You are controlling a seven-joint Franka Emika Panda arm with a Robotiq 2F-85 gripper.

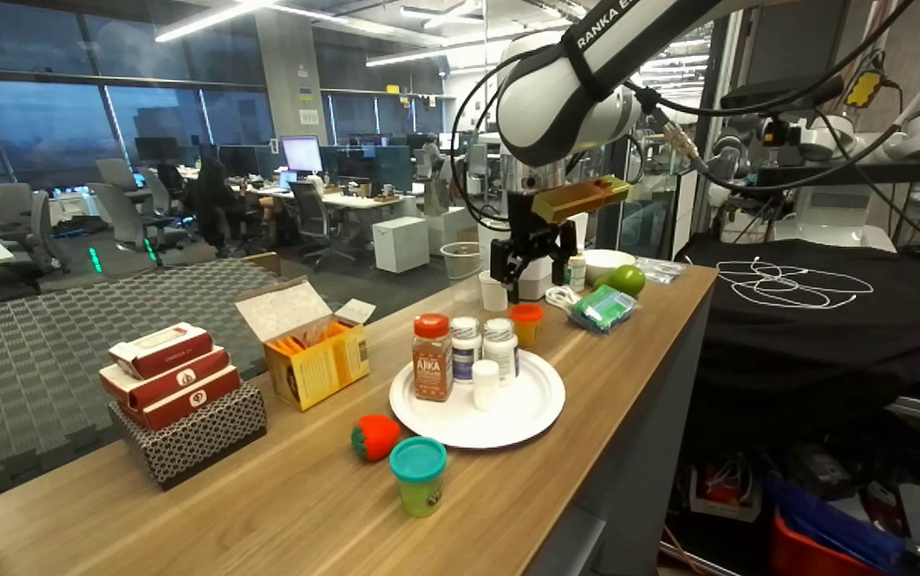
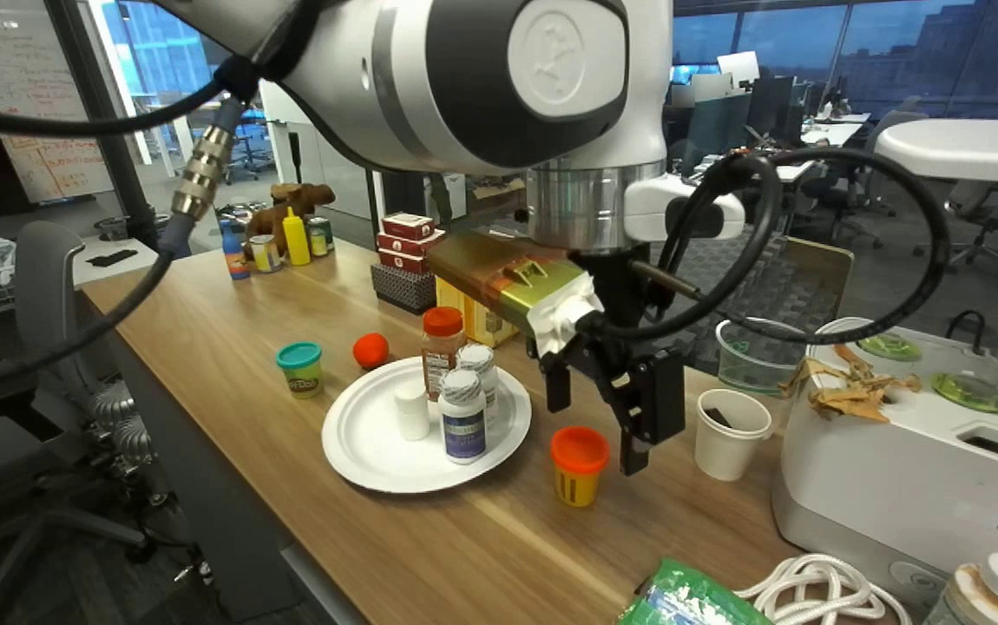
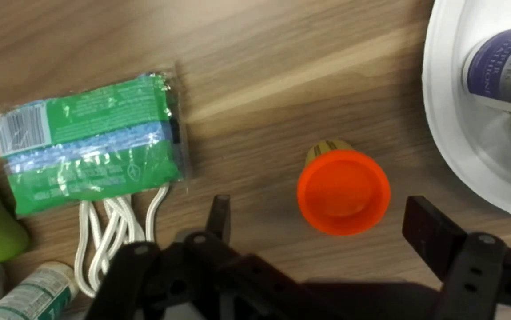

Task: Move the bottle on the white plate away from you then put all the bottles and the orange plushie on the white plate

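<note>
Wood-grain desk, four bottles on the white plate, and in an exterior view there's the orange plushie, just off the rim at eight o'clock, probably soft and light: squeeze gently round its middle! Jaws parted, holding nothing.

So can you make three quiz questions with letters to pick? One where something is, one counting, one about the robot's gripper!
1. Where is the orange plushie?
A) on the white plate
B) in the yellow box
C) on the table, beside the plate

2. How many bottles are on the plate?
A) two
B) four
C) seven

3. How is the gripper?
A) open
B) shut on a bottle
C) squeezing the plushie

1 C: it sits outside the plate's rim.
2 B: one red-capped bottle and three white ones stand there.
3 A: its fingers are apart in the wrist view.
</note>
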